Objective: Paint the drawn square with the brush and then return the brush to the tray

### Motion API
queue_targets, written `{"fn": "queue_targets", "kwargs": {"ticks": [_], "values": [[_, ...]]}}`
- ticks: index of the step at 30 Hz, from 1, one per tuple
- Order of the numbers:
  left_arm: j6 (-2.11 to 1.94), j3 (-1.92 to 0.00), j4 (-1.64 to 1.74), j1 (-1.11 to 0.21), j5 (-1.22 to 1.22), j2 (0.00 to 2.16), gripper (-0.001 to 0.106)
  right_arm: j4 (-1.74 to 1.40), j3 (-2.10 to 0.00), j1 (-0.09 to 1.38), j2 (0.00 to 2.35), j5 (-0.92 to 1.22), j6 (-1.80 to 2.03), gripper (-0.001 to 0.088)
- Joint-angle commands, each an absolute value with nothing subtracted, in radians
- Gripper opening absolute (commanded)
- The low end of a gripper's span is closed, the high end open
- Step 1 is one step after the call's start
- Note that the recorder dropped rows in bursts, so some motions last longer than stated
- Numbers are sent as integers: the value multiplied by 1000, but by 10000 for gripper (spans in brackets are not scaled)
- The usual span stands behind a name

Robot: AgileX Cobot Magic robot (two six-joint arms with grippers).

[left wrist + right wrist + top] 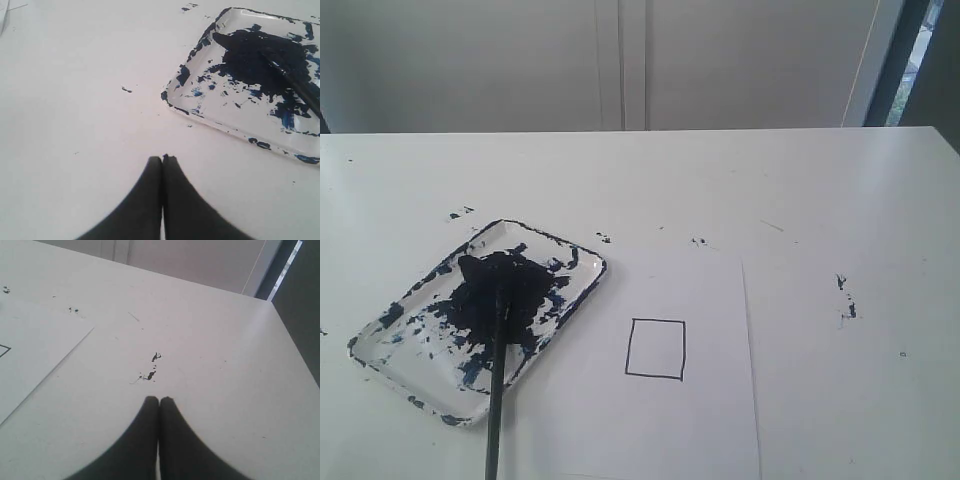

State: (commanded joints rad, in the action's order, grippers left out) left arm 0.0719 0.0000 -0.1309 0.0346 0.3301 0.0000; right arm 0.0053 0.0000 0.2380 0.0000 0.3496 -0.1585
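The tray (pixel 556 241), white, shallow and round-cornered, is heavily smeared with blue-black paint. The brush (pixel 496 400) lies with its tip in the tray's dark central blot, its black handle crossing the near rim and jutting out. The drawn square (pixel 655 349), thin black outline, white inside, lies near the tray's right side, not touching it
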Motion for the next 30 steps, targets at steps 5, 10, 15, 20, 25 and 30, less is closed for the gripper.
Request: {"fn": "queue_targets", "kwargs": {"ticks": [5, 10, 15, 20, 25, 30], "values": [[72, 0, -131, 35, 330, 0, 0, 5, 0, 238, 0, 350, -159, 0], [72, 0, -131, 35, 330, 0, 0, 5, 0, 238, 0, 350, -159, 0], [72, 0, -129, 35, 330, 0, 0, 5, 0, 238, 0, 350, -159, 0], [114, 0, -125, 35, 294, 0, 0, 5, 0, 238, 0, 350, -159, 0], [112, 0, -125, 35, 277, 0, 0, -8, 0, 238, 0, 345, -159, 0], [110, 0, -125, 35, 185, 0, 0, -8, 0, 238, 0, 227, -159, 0]]}}
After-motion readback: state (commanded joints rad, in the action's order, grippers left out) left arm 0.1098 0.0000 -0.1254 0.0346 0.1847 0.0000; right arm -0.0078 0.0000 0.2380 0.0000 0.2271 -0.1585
